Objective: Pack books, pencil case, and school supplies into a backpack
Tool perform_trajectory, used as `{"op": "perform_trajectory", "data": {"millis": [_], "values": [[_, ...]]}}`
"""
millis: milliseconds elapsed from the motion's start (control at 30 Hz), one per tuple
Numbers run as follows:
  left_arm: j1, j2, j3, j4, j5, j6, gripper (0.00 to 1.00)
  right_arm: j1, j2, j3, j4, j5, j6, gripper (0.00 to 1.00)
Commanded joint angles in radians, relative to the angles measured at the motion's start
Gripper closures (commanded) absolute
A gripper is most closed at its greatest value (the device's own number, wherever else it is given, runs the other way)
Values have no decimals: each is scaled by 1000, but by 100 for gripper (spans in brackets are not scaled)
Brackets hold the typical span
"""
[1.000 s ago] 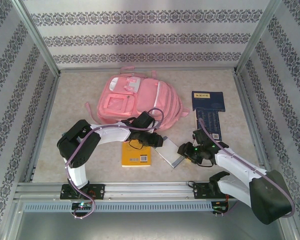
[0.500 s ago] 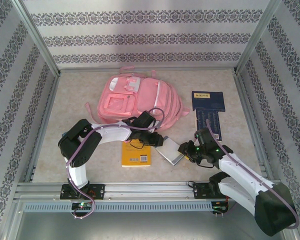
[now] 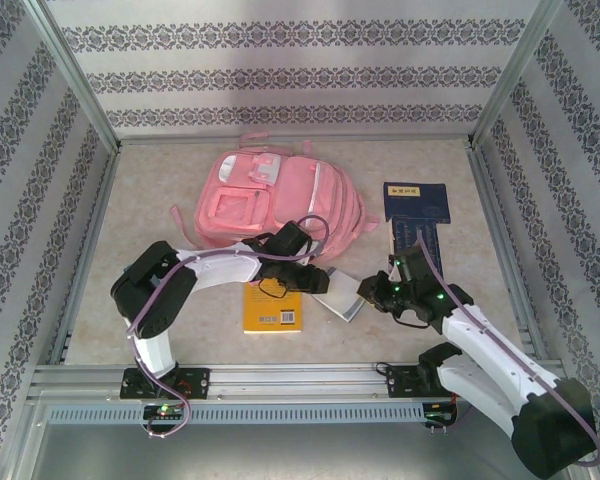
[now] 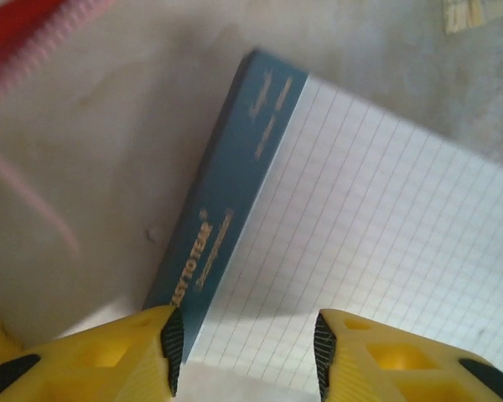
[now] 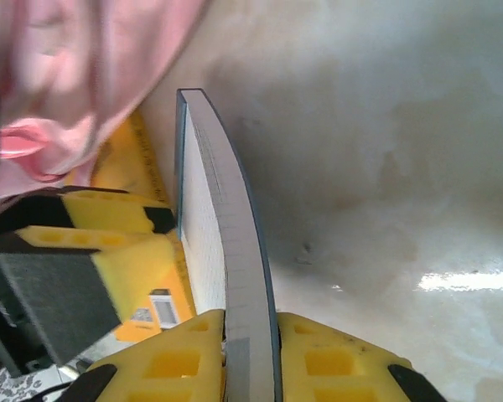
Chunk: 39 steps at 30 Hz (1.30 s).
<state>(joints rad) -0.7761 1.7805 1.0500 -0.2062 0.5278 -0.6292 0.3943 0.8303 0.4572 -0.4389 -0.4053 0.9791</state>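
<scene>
The right pincer [image 5: 250, 322] is clamped on one edge of the graph-paper pad [image 5: 226, 243], which looks tipped up from the desk [image 3: 150, 230]. The left pincer [image 4: 243, 345] is open, jaws apart over the pad's corner, gripping nothing. Packing seems barely begun. The yellow book [image 3: 271, 310] lies just nearer than the left pincer, the navy books [image 3: 417, 205] beyond the right one, and the pink backpack [image 3: 280, 200] beyond the left, nothing visibly inside.

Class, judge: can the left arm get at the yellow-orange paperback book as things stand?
Probably yes: the yellow-orange paperback book lies flat with nothing on it, beside the left gripper, whose jaws stand open.
</scene>
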Motion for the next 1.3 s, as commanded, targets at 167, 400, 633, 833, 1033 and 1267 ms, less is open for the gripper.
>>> {"op": "perform_trajectory", "data": {"millis": [167, 400, 633, 833, 1033, 1267], "values": [[100, -285, 88, -180, 59, 2, 44, -39, -103, 239, -116, -118, -139, 95], [228, -375, 118, -148, 182, -37, 33, -57, -96, 360, -28, -264, -123, 98], [253, -388, 83, 48, 375, -144, 33, -66, -116, 360, 114, -308, -39, 98], [250, -409, -30, 440, 483, -377, 44, -86, -101, 358, 139, -277, -20, 98], [228, -412, -70, 641, 516, -484, 67, -96, -75, 339, 220, -285, 26, 97], [222, -427, -77, 683, 470, -495, 99, -96, -65, 314, 269, -282, 58, 70]]}}
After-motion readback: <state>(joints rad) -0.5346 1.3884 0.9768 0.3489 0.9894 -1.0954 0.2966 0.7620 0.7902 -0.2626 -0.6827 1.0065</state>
